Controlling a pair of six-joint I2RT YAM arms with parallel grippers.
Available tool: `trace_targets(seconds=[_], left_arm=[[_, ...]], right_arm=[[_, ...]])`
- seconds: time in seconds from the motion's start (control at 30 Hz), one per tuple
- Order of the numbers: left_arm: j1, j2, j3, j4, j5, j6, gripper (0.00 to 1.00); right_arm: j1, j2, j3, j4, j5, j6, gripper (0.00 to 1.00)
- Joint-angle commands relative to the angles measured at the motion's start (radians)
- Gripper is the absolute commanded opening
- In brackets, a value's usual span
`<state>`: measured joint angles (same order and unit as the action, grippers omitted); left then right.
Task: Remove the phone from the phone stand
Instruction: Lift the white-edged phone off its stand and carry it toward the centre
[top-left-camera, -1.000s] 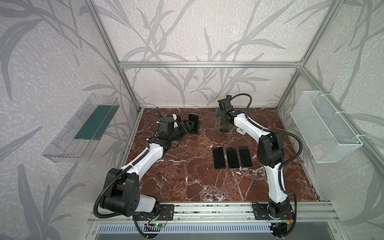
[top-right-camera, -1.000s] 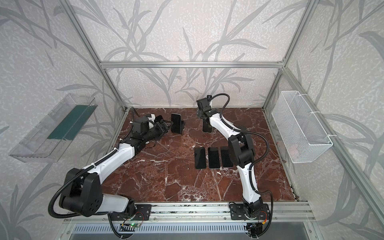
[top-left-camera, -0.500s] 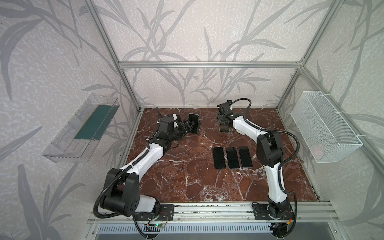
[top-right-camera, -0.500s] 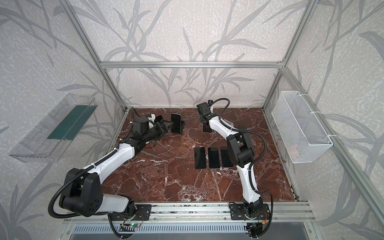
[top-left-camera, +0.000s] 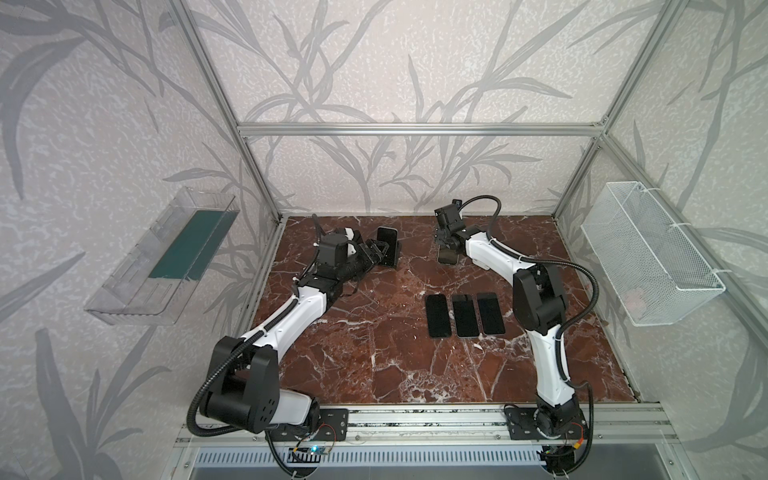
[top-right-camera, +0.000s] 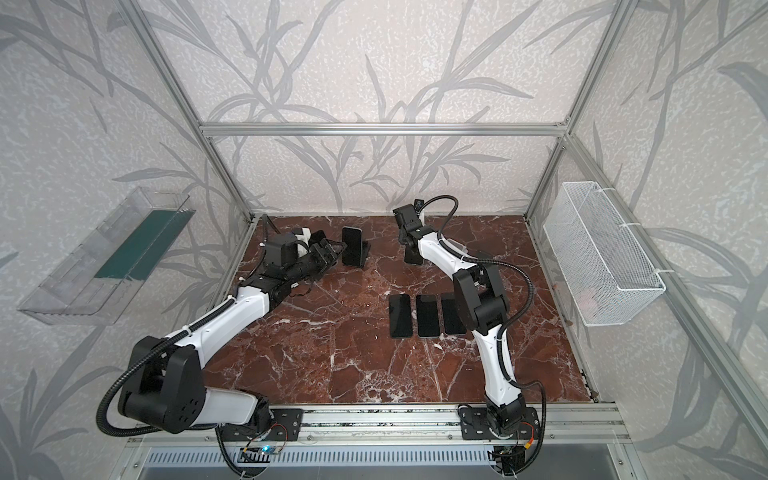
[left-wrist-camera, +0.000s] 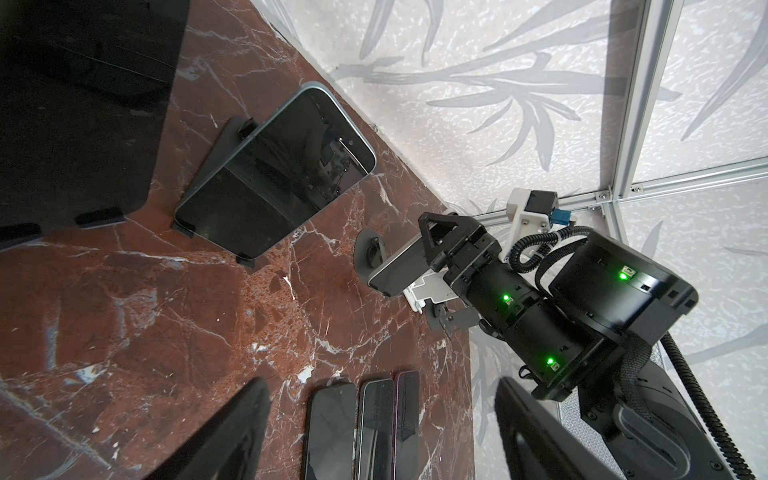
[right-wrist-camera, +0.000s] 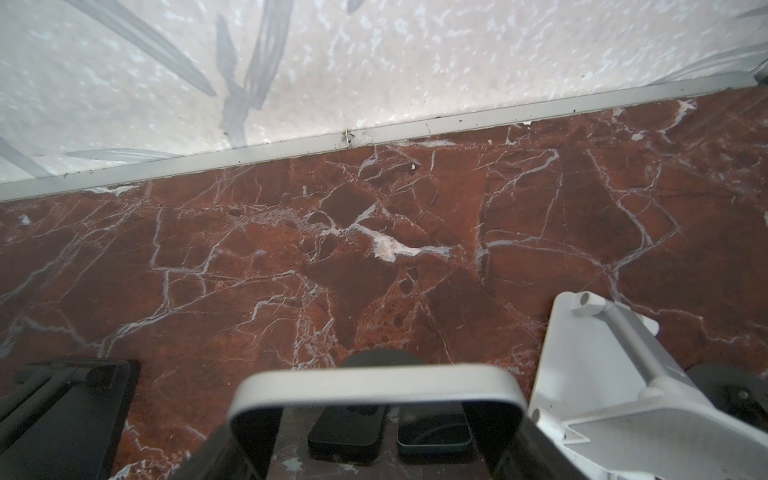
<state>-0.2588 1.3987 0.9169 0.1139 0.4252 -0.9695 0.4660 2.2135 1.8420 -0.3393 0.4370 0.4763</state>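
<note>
Your left arm (top-left-camera: 291, 311) and right arm (top-left-camera: 494, 254): white link shells, black joint housings, ribbed black cable (top-left-camera: 584, 272), green lights (left-wrist-camera: 505, 297); left end effector (top-left-camera: 380, 249) and right end effector (top-left-camera: 445, 243) are black.

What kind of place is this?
Probably a robot testing booth: a left arm and right arm bolted to a metal rail, a metal frame around them, three phones lined up on the marble table.

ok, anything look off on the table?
Nothing clearly wrong: no spill or damage. Three flat phones lie in a tidy row; another phone stands in its black stand. A white stand sits close beside the right gripper; whether it's upright or tipped, I can't tell.
</note>
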Motion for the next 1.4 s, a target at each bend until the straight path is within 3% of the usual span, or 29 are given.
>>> trace_targets(seconds=[0.0,0.3,0.67,1.07,1.37], left_arm=[[0.003,0.007,0.024,0.029,0.016,-0.008,0.85],[0.003,-0.012,0.024,0.038,0.028,-0.015,0.83],[0.003,-0.040,0.018,0.039,0.020,-0.015,0.83],[0.003,-0.075,0.011,0.048,0.026,-0.031,0.83],[0.003,-0.085,0.010,0.046,0.022,-0.032,0.83]], right_arm=[[0.013,-0.051,-0.018,0.047,0.013,-0.040,0.63],[0.088,-0.181,-0.096,0.140,0.075,-0.251,0.63],[0.139,-0.317,-0.214,0.185,0.084,-0.246,0.61],[0.314,-0.488,-0.460,0.229,0.094,-0.143,0.60],[0.446,-0.475,-0.537,0.159,0.001,0.102,0.60]])
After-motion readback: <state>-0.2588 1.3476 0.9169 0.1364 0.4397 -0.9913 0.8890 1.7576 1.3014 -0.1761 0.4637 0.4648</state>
